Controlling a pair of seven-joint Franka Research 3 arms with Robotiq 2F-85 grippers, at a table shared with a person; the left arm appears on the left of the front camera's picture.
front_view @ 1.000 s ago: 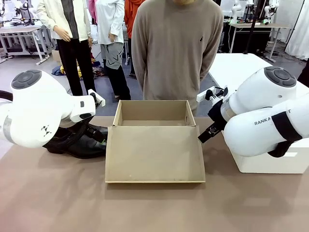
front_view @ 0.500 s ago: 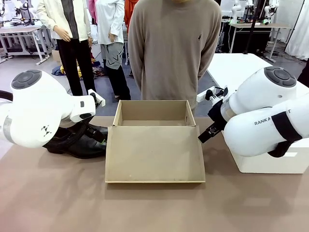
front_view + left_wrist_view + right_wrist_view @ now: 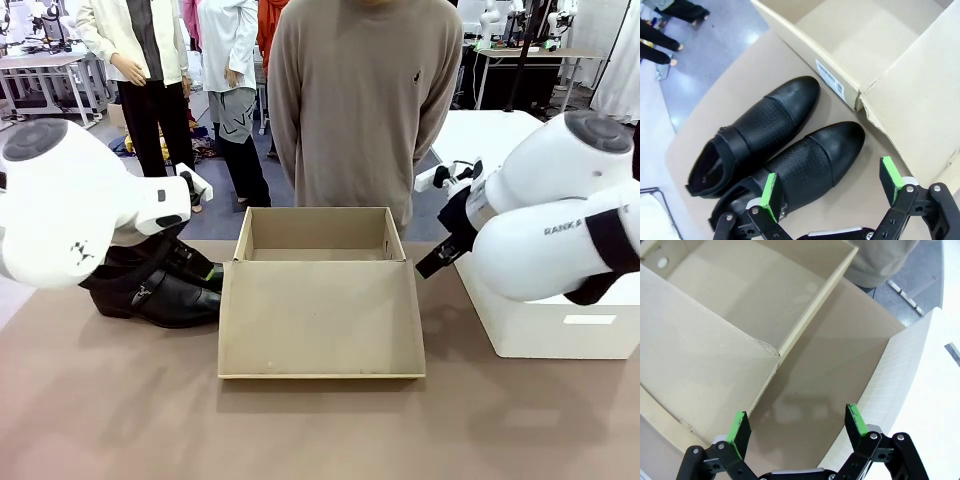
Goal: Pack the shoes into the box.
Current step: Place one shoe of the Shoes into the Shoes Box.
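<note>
Left wrist view — shoes [image 3: 785,150] glossy black, textured vamps, rounded toes, buckle straps.

The glossy black leather shoes [image 3: 805,167] stand upright, side by side on the surface, toes pointing at the tan cardboard box [image 3: 318,232] just beside them. The box lies open, its lid folded flat.
</note>
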